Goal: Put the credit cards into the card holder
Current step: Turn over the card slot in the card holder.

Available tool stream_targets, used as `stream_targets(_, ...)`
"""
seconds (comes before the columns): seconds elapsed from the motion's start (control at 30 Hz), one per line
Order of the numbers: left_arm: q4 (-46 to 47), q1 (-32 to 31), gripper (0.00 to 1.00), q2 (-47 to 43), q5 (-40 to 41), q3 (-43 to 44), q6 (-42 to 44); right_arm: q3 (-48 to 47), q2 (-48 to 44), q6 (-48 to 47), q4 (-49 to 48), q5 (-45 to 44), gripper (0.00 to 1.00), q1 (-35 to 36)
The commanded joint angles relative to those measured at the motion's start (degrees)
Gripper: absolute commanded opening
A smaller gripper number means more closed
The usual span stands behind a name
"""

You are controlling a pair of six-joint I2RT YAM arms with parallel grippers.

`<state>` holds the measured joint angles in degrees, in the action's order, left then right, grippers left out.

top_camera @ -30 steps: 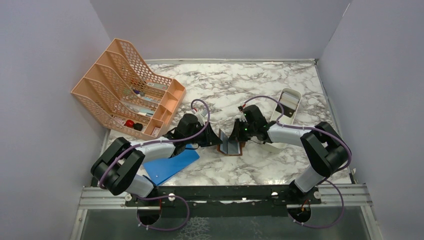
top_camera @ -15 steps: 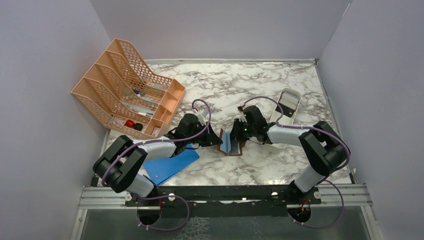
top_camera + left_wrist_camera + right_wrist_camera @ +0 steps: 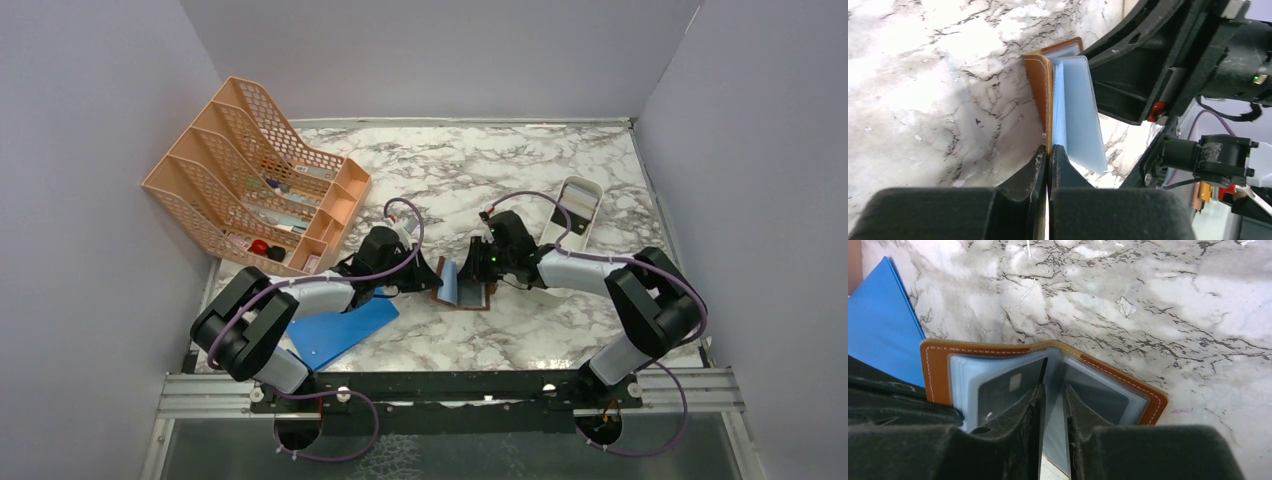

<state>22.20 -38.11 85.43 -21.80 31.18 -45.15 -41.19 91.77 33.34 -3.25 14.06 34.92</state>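
The card holder (image 3: 462,288) is a brown leather wallet, standing open on the marble between my two grippers. My left gripper (image 3: 436,281) is shut on the edge of its brown cover (image 3: 1040,85), as the left wrist view (image 3: 1049,152) shows. Light blue plastic sleeves (image 3: 1078,115) fan out beside that cover. My right gripper (image 3: 1053,390) is slightly open and still opening at the wallet's fold (image 3: 935,370). A dark card with a chip (image 3: 1008,390) lies inside the left sleeve. I cannot pick out the light blue card.
A large bright blue board (image 3: 343,330) lies front left, also in the right wrist view (image 3: 883,325). An orange mesh rack (image 3: 255,180) stands at the back left. A white oblong tray (image 3: 575,205) sits behind the right arm.
The wallet has opened wider and its inside now shows light blue instead of grey from above. The left gripper is shut on the cover while the right one is opening, and both have shifted only slightly.
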Motion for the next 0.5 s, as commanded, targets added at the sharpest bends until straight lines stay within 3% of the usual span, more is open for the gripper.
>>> stream_targets(0.0, -5.02, -0.30, 0.00, 0.76, 3.99, 1.22, 2.56, -1.77, -0.98, -1.94, 6.45, -4.15, 0.28, 0.42)
stream_targets(0.2, -12.14, -0.30, 0.00, -2.97, 7.32, 3.24, 4.37, -5.65, -7.09, -2.94, 13.32, -7.16, 0.36, 0.42)
stream_targets(0.47, -19.71, -0.55, 0.00, -8.91, 8.95, 7.84, 5.33, -4.70, -12.65, 1.34, 10.74, 1.40, 0.39, 0.71)
